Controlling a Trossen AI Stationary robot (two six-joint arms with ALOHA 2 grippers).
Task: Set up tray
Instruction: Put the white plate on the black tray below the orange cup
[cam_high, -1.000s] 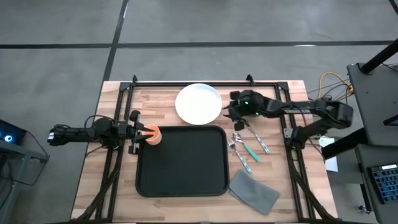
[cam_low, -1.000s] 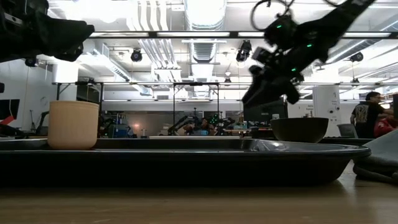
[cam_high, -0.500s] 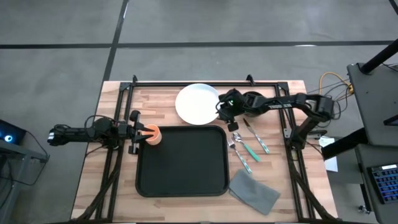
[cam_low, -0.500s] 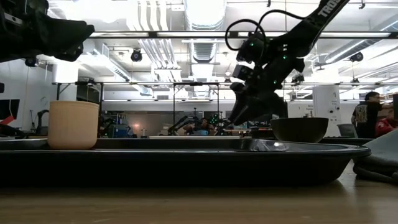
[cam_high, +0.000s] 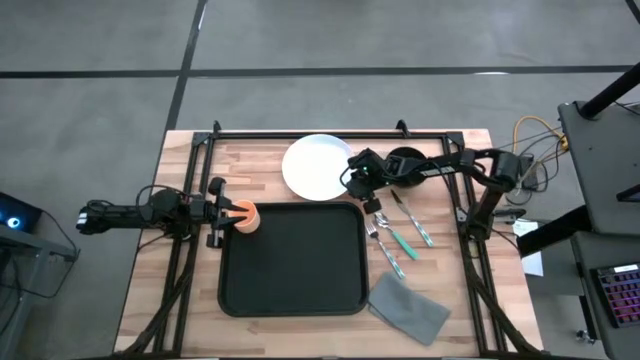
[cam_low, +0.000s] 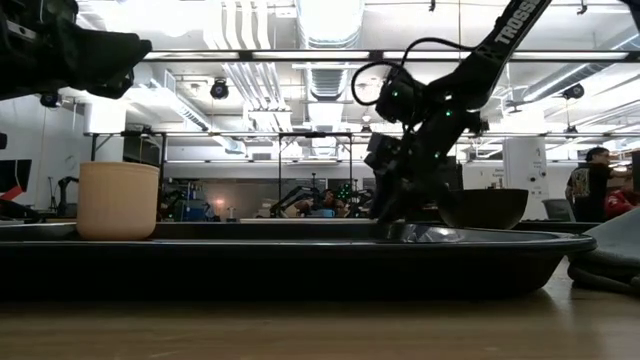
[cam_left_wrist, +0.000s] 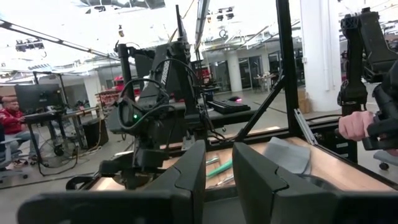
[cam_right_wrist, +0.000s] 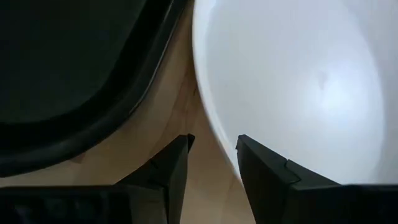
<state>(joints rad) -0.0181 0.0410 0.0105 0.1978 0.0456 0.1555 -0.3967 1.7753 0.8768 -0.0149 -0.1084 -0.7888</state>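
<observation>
High view: the tray lies mid-table, bare but for an orange cup at its left far corner. My right gripper has swung in from the cutlery side, now low at the white plate rim, fingers apart and narrowing astride its edge. I judge the plate next for loading. Left gripper unmoved beside the cup; grip not discernible.

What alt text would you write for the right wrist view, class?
The right gripper, fingers open, reaches toward the rim of a round white plate on the wooden table. The black tray lies beside the plate, not touching it.
</observation>
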